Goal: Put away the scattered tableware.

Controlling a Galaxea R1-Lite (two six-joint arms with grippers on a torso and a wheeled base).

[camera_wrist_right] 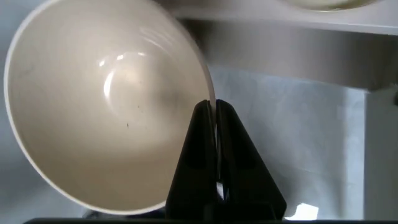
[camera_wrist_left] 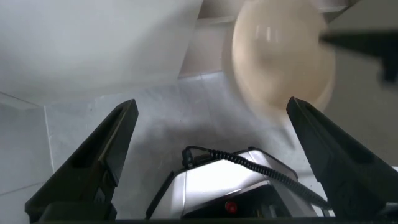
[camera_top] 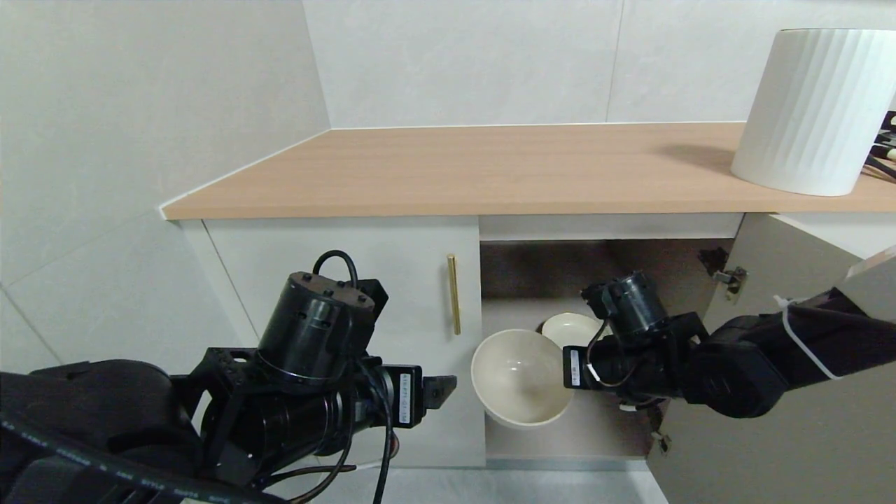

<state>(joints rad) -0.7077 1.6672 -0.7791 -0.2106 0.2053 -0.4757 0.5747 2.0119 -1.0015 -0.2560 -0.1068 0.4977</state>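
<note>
While pinched at its rim by the right gripper (camera_top: 568,367), one glossy cream bowl (camera_top: 521,378) hangs lower centre before the open cabinet (camera_top: 609,269); second bowl (camera_top: 570,327) inside. Left gripper (camera_top: 442,389) spread, lower left.

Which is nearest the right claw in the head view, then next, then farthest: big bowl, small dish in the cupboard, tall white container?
1. Big bowl: gripped by its rim in the right gripper.
2. Small dish: just behind it, inside the open cupboard.
3. Tall white container: up on the counter, far right.
</note>
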